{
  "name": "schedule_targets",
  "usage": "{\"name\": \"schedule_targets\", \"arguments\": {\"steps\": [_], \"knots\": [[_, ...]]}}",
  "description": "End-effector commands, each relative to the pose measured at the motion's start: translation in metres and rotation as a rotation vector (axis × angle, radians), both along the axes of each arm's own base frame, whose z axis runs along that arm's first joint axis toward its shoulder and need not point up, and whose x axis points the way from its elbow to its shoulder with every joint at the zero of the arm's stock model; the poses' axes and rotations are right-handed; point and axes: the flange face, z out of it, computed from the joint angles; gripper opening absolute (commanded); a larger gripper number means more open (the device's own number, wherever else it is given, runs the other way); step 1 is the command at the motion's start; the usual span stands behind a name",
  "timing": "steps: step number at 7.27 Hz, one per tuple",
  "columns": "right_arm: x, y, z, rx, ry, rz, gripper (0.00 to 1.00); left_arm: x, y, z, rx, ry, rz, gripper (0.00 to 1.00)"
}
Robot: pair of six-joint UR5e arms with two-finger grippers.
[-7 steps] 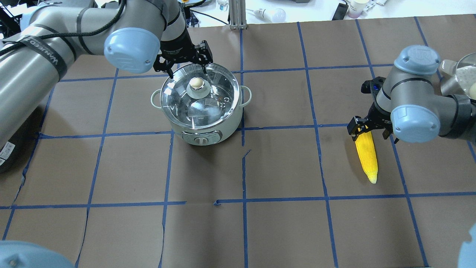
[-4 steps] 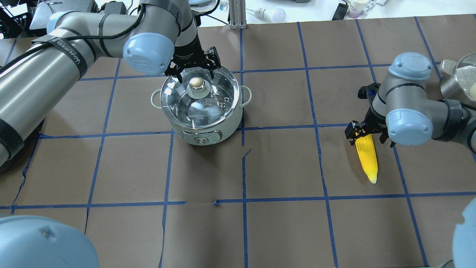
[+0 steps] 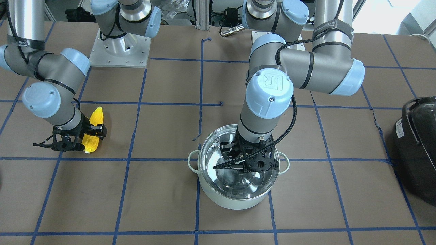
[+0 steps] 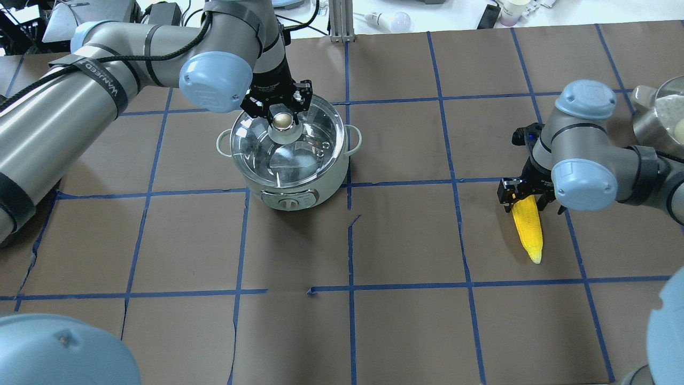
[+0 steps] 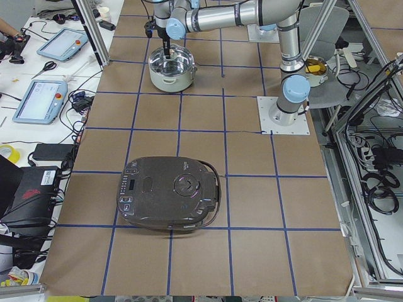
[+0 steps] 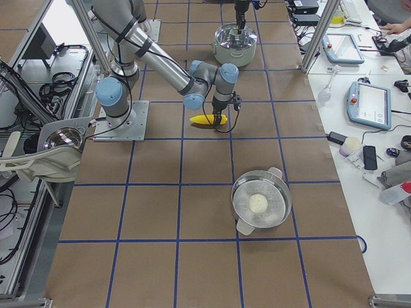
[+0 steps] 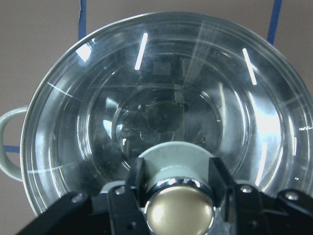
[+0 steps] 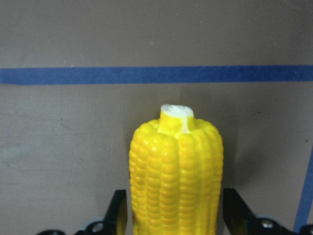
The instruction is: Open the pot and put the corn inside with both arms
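Presently one step is complete: the left gripper [image 7: 178, 183], closed, grips the knob [image 7: 181, 210] of the lid [image 7: 161, 98] seated on the pot [image 4: 326, 184]; the right gripper [image 8: 176, 210], spread, straddles the corn [image 8: 176, 171] on the table [image 4: 406, 230].

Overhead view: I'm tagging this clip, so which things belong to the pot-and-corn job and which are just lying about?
Job:
pot, its glass lid, corn, left gripper, right gripper.

Lying about:
light bulb, cup, black cooker, open steel pan.
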Motion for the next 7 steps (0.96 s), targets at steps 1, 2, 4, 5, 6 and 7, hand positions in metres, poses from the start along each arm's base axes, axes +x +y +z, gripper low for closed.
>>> {"name": "schedule_targets", "arguments": {"steps": [1, 2, 4, 5, 6, 7], "knots": [[-0.001, -0.002, 0.005, -0.011, 0.003, -0.003, 0.00, 0.001, -0.003, 0.019, -0.034, 0.007, 0.001, 0.12], [-0.001, -0.008, 0.016, -0.037, 0.006, -0.005, 0.00, 0.003, -0.014, 0.049, -0.072, 0.013, -0.008, 0.11], [0.000, -0.037, 0.054, -0.088, 0.025, -0.052, 0.00, 0.053, -0.036, 0.082, -0.044, 0.002, -0.033, 0.10], [0.024, -0.050, 0.090, -0.097, 0.018, -0.088, 0.00, 0.117, -0.052, 0.077, -0.019, 0.000, 0.014, 0.05], [0.075, -0.063, 0.137, -0.091, 0.026, -0.107, 0.00, 0.157, -0.056, 0.074, 0.004, -0.002, -0.037, 0.02], [0.124, -0.077, 0.184, -0.095, 0.029, -0.115, 0.00, 0.195, -0.057, 0.065, 0.028, -0.004, -0.144, 0.00]]}}
